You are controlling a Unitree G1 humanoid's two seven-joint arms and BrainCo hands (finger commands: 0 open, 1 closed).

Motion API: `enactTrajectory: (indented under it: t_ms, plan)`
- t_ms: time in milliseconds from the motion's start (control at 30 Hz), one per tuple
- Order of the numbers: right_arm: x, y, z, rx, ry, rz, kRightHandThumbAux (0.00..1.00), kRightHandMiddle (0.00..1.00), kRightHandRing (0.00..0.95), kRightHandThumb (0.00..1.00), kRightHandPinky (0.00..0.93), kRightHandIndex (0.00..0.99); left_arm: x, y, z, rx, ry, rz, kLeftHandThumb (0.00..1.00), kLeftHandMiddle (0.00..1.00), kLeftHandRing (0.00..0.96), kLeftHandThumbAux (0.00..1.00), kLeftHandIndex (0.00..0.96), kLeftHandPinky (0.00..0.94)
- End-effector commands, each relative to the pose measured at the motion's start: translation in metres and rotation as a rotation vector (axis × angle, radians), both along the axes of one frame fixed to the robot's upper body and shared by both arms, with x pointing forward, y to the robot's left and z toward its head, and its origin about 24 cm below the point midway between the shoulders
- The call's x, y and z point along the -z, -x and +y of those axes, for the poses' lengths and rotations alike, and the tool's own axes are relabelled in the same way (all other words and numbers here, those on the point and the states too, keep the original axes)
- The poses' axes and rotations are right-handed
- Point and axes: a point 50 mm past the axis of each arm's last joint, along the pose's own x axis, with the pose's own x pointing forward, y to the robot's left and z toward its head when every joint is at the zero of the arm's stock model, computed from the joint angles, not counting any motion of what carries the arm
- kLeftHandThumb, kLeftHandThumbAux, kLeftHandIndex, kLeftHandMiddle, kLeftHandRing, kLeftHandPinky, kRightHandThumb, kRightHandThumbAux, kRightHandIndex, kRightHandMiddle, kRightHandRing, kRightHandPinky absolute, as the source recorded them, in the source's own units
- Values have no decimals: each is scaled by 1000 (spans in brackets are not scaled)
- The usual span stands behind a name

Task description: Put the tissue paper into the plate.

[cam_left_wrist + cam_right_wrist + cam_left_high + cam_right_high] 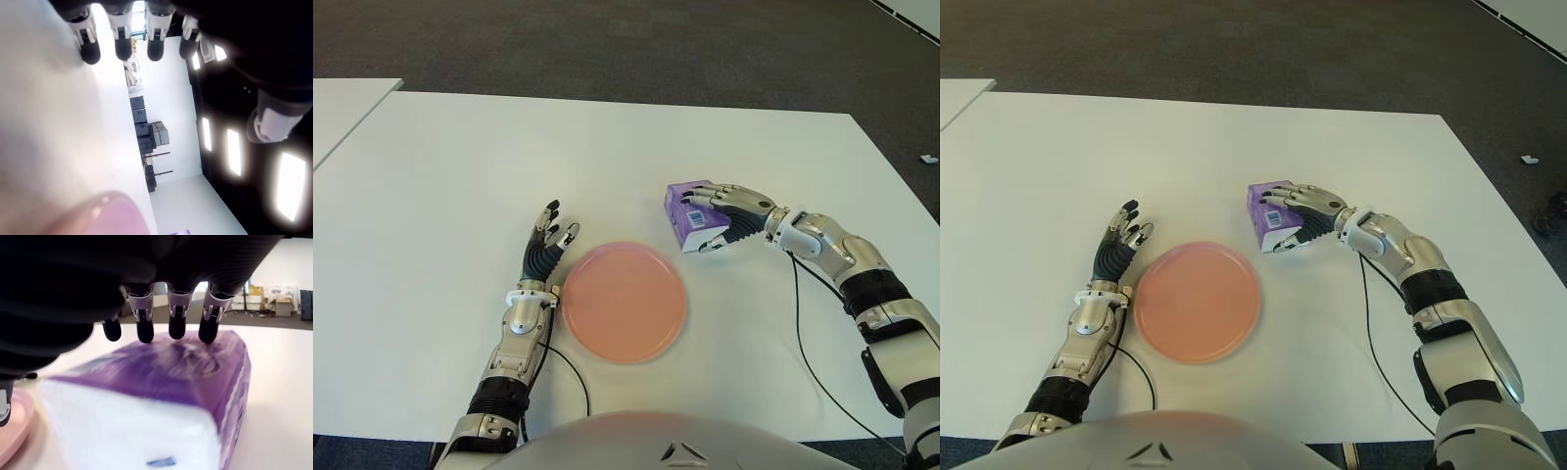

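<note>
The right hand point(724, 217) arches its fingers point(176, 316) over a purple plastic-wrapped tissue pack point(687, 217), thumb at its near end, open around it. Its small label is unreadable. The pack lies on the white desk point(450, 176), just beyond the empty round pink plate point(624, 302). The left hand point(540, 257) lies open beside the plate's left rim.

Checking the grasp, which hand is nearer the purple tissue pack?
Right hand: fingers over the purple tissue pack. Left hand is open beside the pink plate.

No readable text anywhere; only a small blue mark on the tissue pack point(161, 396), not legible.
</note>
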Motion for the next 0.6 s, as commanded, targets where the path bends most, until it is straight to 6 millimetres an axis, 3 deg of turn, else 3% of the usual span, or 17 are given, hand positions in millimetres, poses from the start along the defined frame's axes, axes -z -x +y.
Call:
enactTrajectory:
  t_ms: [33, 233, 600]
  plan:
    - [-11, -6, -6, 52, -72, -26, 392, 0, 0, 279, 0, 0, 12, 8, 3, -10, -3, 76, 0, 0, 0, 485, 0, 0]
    - [-27, -12, -11, 101, -158, -56, 363, 0, 0, 288, 0, 0, 13, 8, 4, -11, -12, 87, 0, 0, 0, 482, 0, 0]
    - [-28, -14, -16, 163, -225, -67, 342, 0, 0, 331, 0, 0, 12, 9, 4, -15, -20, 98, 0, 0, 0, 464, 0, 0]
